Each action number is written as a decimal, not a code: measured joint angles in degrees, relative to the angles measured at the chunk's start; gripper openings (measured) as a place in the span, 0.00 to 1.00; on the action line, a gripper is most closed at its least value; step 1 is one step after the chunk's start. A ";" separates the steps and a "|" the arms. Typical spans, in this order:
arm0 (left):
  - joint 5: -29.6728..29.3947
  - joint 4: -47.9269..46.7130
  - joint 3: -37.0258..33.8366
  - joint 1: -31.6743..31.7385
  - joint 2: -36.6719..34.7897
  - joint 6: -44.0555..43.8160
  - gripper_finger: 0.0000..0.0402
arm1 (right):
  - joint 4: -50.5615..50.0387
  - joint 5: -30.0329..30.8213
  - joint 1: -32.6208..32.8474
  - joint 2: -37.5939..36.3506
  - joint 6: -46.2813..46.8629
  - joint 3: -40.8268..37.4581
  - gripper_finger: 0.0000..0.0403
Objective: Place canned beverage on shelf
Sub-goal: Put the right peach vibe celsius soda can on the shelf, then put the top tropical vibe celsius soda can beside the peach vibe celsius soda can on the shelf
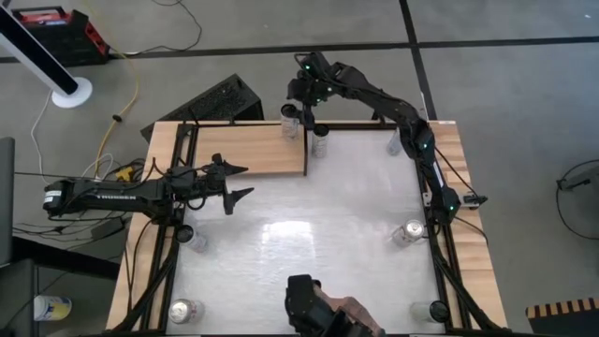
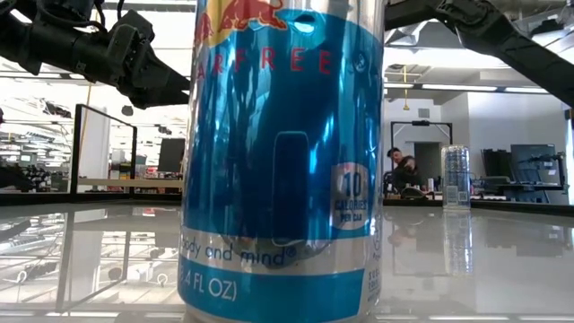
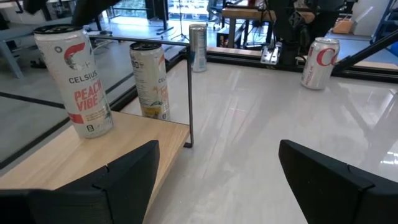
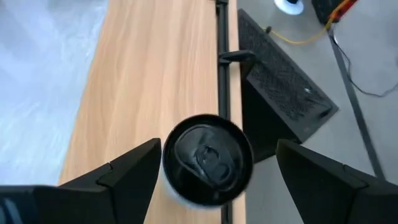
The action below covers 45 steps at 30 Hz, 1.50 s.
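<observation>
Release step: right gripper [image 4: 214, 180] hangs spread over the can [image 4: 208, 159], seemingly seated on the shelf [image 4: 155, 74]; next, retreat. Left gripper [image 1: 236, 183] waits spread.

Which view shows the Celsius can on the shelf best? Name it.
The left wrist view: the Celsius can stands upright on the shelf, label readable. The right wrist view shows only its dark top, between the open right hand's fingers. The high view shows a small lid. The low view doesn't show it.
</observation>
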 joint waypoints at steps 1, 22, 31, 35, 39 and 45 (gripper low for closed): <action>-0.02 -0.16 0.00 0.00 0.00 0.00 0.79 | -1.17 0.30 0.17 -0.11 0.00 0.36 0.85; -0.12 -0.74 -0.46 0.00 0.02 -1.07 0.79 | -10.25 -1.65 1.37 -4.45 -0.27 -4.78 0.25; -0.24 -0.17 -0.50 0.00 0.02 -0.50 0.79 | -8.72 -1.06 0.49 -4.45 1.66 -4.95 0.09; -0.24 -0.15 -0.50 0.00 0.02 -0.48 0.79 | -8.58 -1.10 0.66 -4.10 1.92 -4.89 0.09; -0.24 -0.16 -0.52 0.00 0.02 -0.52 0.79 | -8.63 -0.93 0.78 -3.60 1.88 -4.99 0.04; -0.24 -0.17 -0.55 0.00 0.00 -1.00 0.79 | -7.62 -0.37 1.06 -3.74 1.65 -4.93 0.07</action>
